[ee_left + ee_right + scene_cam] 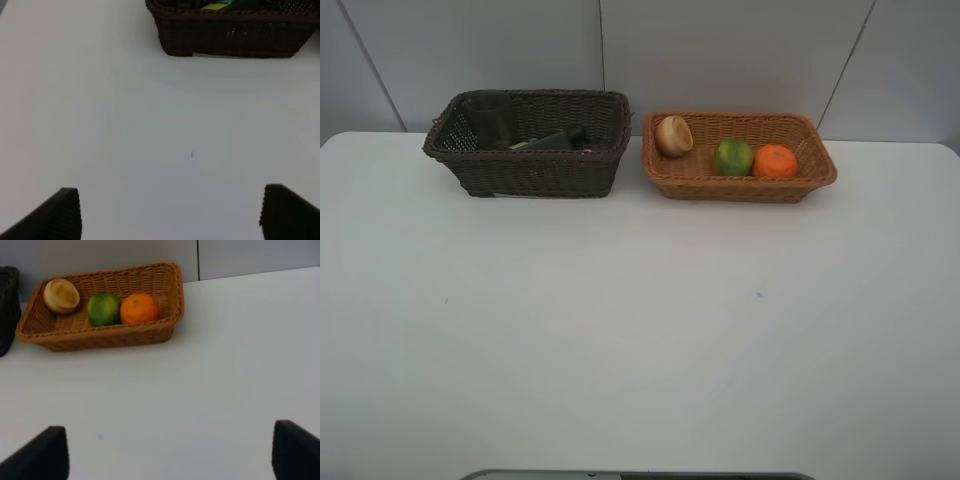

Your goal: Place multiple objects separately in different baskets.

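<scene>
The dark brown basket (530, 172) stands at the back left, and a flat dark-green bottle (555, 141) lies inside it. A yellow-green edge of that bottle (215, 6) shows over the basket wall (230, 37) in the left wrist view. To its right, the light tan basket (740, 187) holds a pale tan round thing with a flat, rimmed face, a green round fruit (733, 156) and an orange (775, 161). The right wrist view shows that basket (100, 337) with the same things (61, 295) (104, 309) (140, 308). My left gripper (171, 192) and right gripper (170, 427) hang open and empty over bare table, well short of the baskets. Neither arm shows in the high view.
The white table (620, 330) spreads wide in front of both baskets. Grey wall panels (720, 50) rise right behind them. A narrow gap separates the two baskets. A small dark speck (192, 155) marks the tabletop.
</scene>
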Controlling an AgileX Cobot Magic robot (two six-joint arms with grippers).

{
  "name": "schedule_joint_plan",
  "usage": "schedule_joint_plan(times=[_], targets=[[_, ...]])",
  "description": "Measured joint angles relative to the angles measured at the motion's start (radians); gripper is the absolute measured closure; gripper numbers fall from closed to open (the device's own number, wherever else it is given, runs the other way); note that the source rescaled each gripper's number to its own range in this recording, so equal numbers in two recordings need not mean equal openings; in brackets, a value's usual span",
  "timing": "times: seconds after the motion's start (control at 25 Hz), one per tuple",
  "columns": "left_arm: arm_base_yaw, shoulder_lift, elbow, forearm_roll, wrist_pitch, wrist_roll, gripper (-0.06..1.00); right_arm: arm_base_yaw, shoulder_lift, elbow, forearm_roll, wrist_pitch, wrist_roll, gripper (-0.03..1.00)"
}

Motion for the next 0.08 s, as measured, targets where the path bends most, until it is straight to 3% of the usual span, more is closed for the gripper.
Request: schedule_joint_plan(times=[0.08], targets=[[0.000, 0.000, 0.000, 0.000, 0.000, 0.000, 0.02, 0.000, 0.000, 0.000, 0.000, 0.000, 0.000, 0.12]])
